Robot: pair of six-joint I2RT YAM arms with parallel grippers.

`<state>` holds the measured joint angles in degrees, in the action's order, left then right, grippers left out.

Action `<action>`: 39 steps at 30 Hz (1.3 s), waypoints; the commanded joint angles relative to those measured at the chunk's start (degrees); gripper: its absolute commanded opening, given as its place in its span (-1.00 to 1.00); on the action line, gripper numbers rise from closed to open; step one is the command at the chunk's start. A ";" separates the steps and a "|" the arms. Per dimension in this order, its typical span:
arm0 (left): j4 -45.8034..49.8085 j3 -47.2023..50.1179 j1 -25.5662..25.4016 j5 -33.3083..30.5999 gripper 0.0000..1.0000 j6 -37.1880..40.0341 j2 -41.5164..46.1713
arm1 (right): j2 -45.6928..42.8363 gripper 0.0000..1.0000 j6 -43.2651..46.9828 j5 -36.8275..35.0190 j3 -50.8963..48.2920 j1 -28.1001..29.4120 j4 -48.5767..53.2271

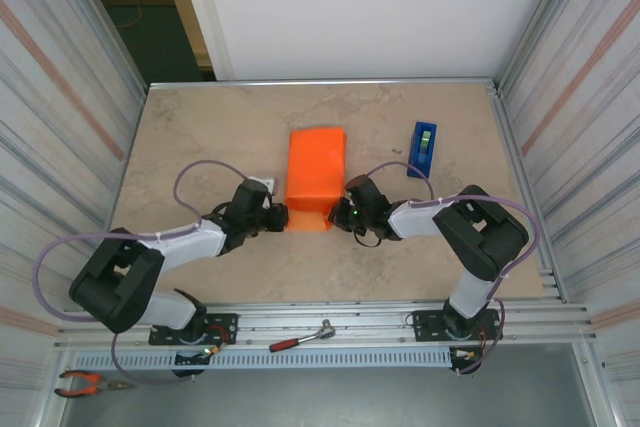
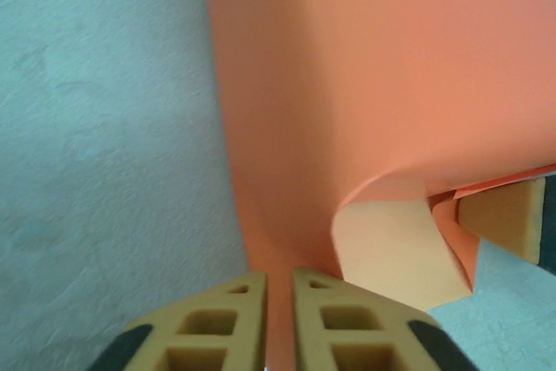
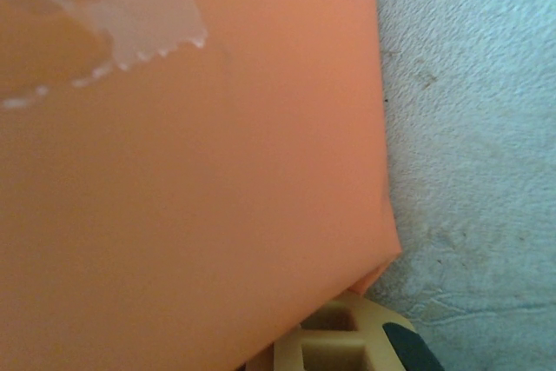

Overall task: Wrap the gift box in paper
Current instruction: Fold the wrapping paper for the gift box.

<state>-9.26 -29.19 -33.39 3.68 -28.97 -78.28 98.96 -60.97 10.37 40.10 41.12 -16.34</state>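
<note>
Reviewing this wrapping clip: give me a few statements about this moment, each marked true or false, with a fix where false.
1. The orange paper is folded up into a parcel shape rather than lying flat. True.
2. The blue tape dispenser sits to the left of the parcel. False: the tape dispenser is to its right, apart from it.
3. A piece of clear tape is stuck on the paper. True.
4. Both pincers are at the parcel's far end. False: the left pincer and the right pincer are at its near end, one at each corner.
5. A red-handled tool lies on the near rail between the arm bases. True.
</note>
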 commanded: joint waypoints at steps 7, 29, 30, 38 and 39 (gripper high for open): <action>-0.41 6.28 -1.76 -4.41 -0.28 -2.49 5.71 | 0.70 -1.00 1.03 -0.89 -2.47 0.05 6.99; -1.93 0.94 -4.23 -5.77 -0.57 0.31 -3.46 | 0.71 -1.00 0.94 -0.78 -3.12 -0.12 6.54; -1.67 0.69 -4.28 -5.71 -0.67 0.24 -3.64 | 0.71 -1.00 0.96 -0.87 -3.18 -0.13 6.60; 0.35 -1.49 -4.34 -4.55 -1.00 -0.03 -3.52 | 1.06 -1.00 1.03 -0.66 -2.48 -0.20 6.67; 0.71 -1.84 -4.33 -4.48 -1.00 -0.12 -3.52 | 1.23 -1.00 1.03 -0.62 -2.40 -0.22 6.67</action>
<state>-9.39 -28.73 -37.58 -1.10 -29.21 -81.87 98.96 -60.97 10.39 39.46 41.12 -17.54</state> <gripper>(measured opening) 0.051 0.042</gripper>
